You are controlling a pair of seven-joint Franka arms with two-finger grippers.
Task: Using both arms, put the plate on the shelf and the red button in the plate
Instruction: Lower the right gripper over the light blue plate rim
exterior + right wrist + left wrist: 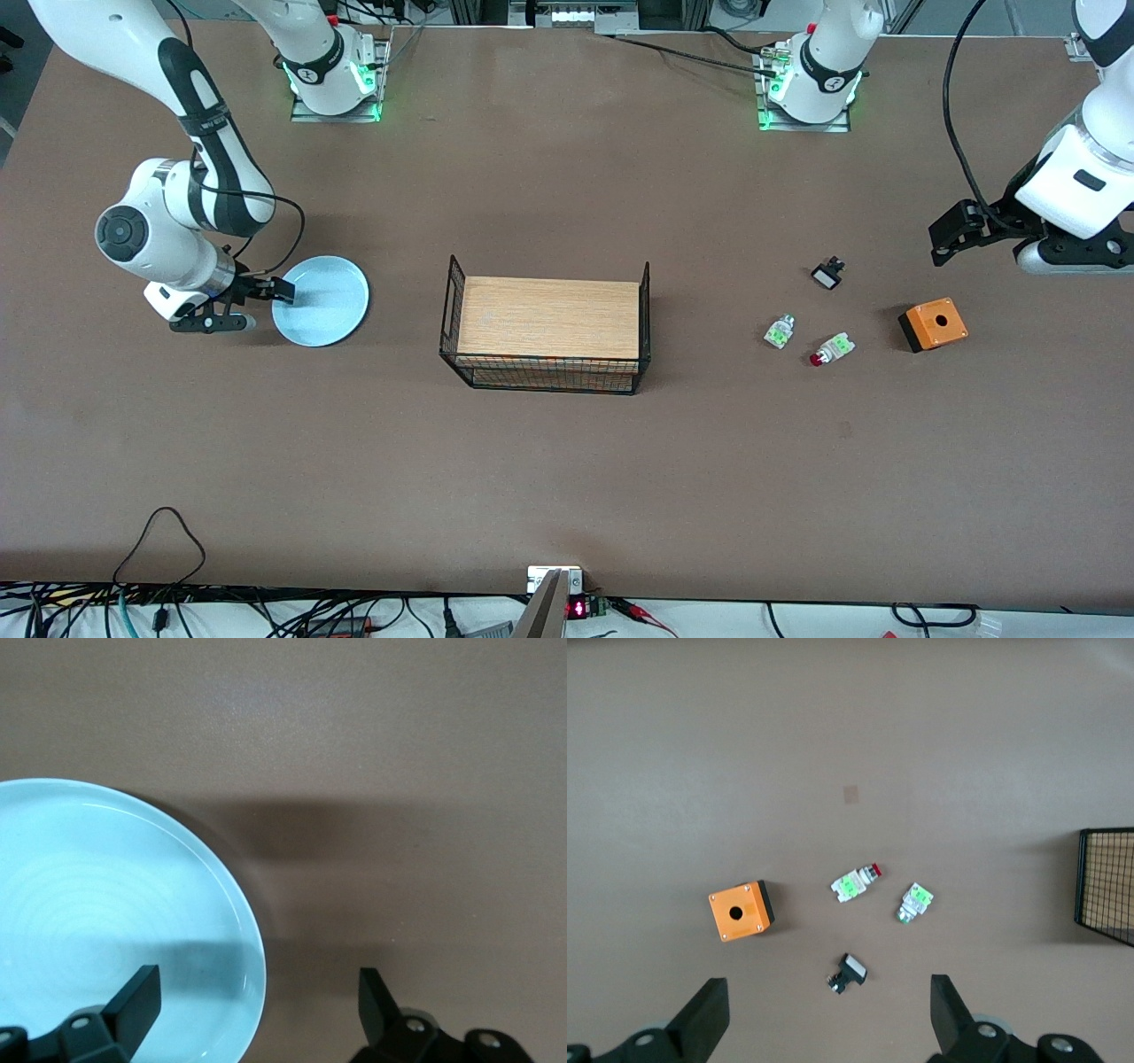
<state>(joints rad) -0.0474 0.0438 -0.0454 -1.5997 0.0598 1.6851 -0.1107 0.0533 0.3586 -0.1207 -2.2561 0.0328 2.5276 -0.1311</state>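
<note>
The pale-blue plate [323, 301] lies on the table toward the right arm's end. My right gripper [262, 301] is low at its rim and open. In the right wrist view one finger [133, 997] is over the plate [106, 921] and the other is over bare table, so the gripper [257, 1010] straddles the rim. The red button [828, 350] lies toward the left arm's end, close to the other small parts. My left gripper [957, 237] is open and empty, up over the table beside the small parts. In the left wrist view [828, 1019] the red button [857, 884] lies ahead of the fingers.
A black wire basket [456, 292] with a wooden board [549, 317] on top stands mid-table. Near the red button lie a green-capped button [780, 330], a black-and-white part [828, 273] and an orange box with a hole [933, 323]. Cables run along the front edge.
</note>
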